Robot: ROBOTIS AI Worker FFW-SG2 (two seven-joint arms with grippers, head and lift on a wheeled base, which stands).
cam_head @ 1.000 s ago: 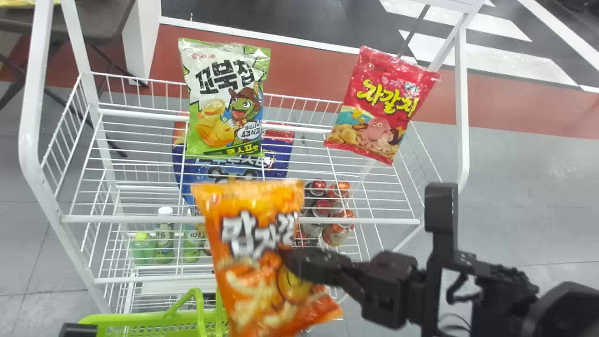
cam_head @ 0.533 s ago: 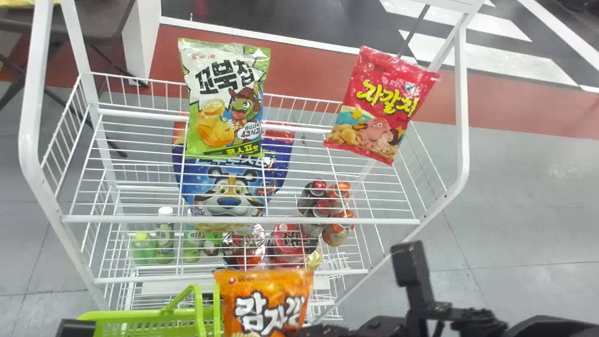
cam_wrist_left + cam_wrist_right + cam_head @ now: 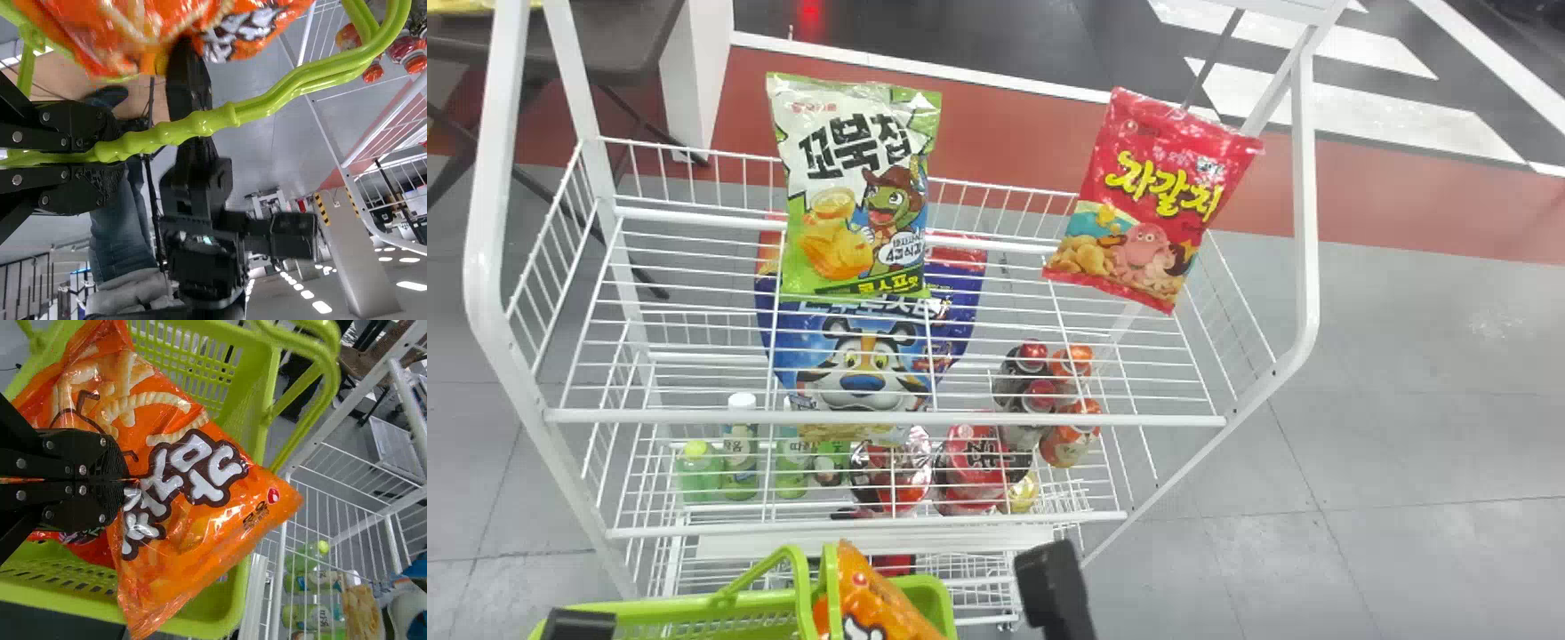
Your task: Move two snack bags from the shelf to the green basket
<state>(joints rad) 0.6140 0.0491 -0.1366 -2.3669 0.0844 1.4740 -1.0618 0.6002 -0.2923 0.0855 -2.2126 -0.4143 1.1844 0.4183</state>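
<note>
Low in the head view, the orange snack bag (image 3: pixel 880 604) is tilted at the green basket (image 3: pixel 694 608). Parts of my left gripper's arm (image 3: pixel 580 624) and my right gripper's arm (image 3: pixel 1054 588) show at the bottom edge. In the right wrist view my right gripper (image 3: pixel 125 480) is shut on the orange bag (image 3: pixel 193 540), which lies across the basket opening (image 3: pixel 250 420); a red packet (image 3: pixel 93 551) is partly hidden behind it, inside the basket. My left gripper (image 3: pixel 107 152) is shut on the green basket handle (image 3: pixel 220 119). Green (image 3: pixel 858 187) and red (image 3: pixel 1152 200) snack bags stand on the top shelf.
The white wire shelf (image 3: pixel 880 416) stands just beyond the basket, its front rail and uprights close by. Bottles (image 3: pixel 738 449), cans (image 3: pixel 1072 431) and a blue bag (image 3: pixel 863 356) sit on its lower level.
The orange bag has moved down from in front of the shelf to the basket and has tilted, still held by my right gripper. The right arm has lowered toward the bottom edge.
</note>
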